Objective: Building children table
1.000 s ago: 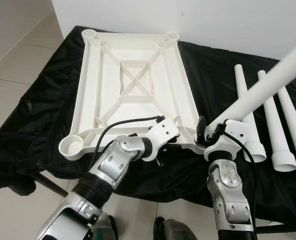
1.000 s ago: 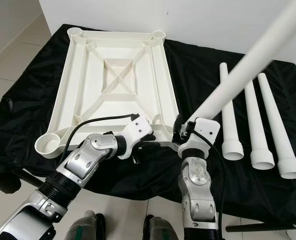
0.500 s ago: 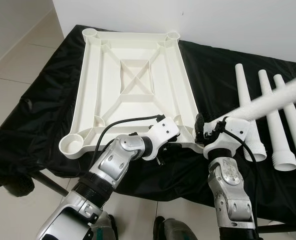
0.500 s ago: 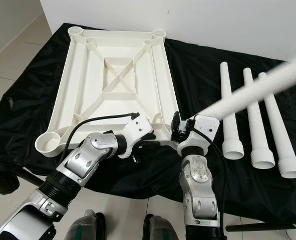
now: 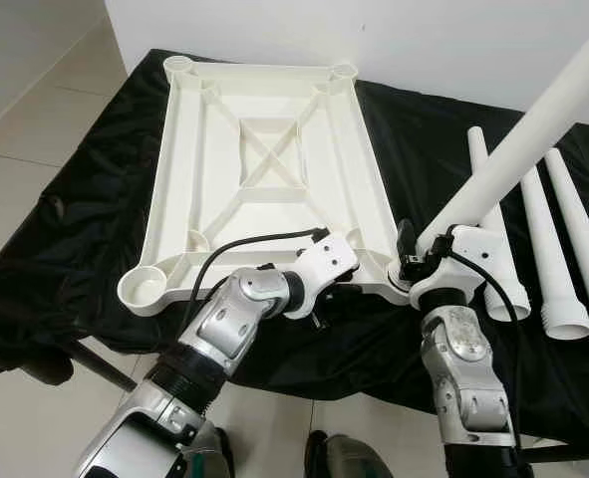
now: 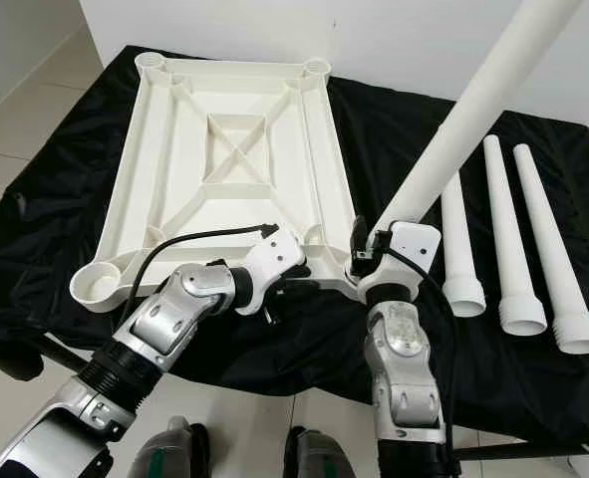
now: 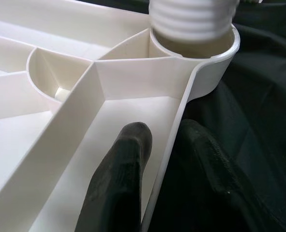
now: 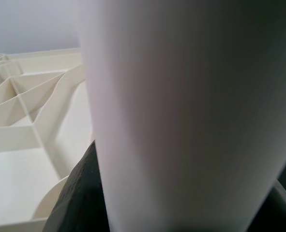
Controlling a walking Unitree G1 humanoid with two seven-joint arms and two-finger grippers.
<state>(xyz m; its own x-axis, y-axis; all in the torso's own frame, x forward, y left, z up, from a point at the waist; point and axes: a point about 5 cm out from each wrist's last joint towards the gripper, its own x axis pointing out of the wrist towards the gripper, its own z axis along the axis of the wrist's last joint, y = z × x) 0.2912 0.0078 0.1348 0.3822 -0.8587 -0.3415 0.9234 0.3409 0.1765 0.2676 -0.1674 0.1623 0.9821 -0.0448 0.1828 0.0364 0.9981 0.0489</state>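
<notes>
My left gripper (image 7: pixel 157 179) pinches the near rim of the upturned white tabletop (image 5: pixel 264 169), one finger inside the wall, one outside on the black cloth (image 5: pixel 85 229). My right gripper (image 5: pixel 414 261) clamps a white leg (image 5: pixel 533 129), its ribbed end just above the tabletop's near right corner socket (image 7: pixel 201 53). Three spare legs (image 6: pixel 513 249) lie toward the cloth's right edge.

One upturned white plastic tabletop (image 5: pixel 264 159) with four round corner sockets. Four white tapered table legs: one held leg (image 6: pixel 473 110) raised at the near right socket, three loose legs (image 6: pixel 518 239) lying side by side on one black cloth (image 5: pixel 75 229).
</notes>
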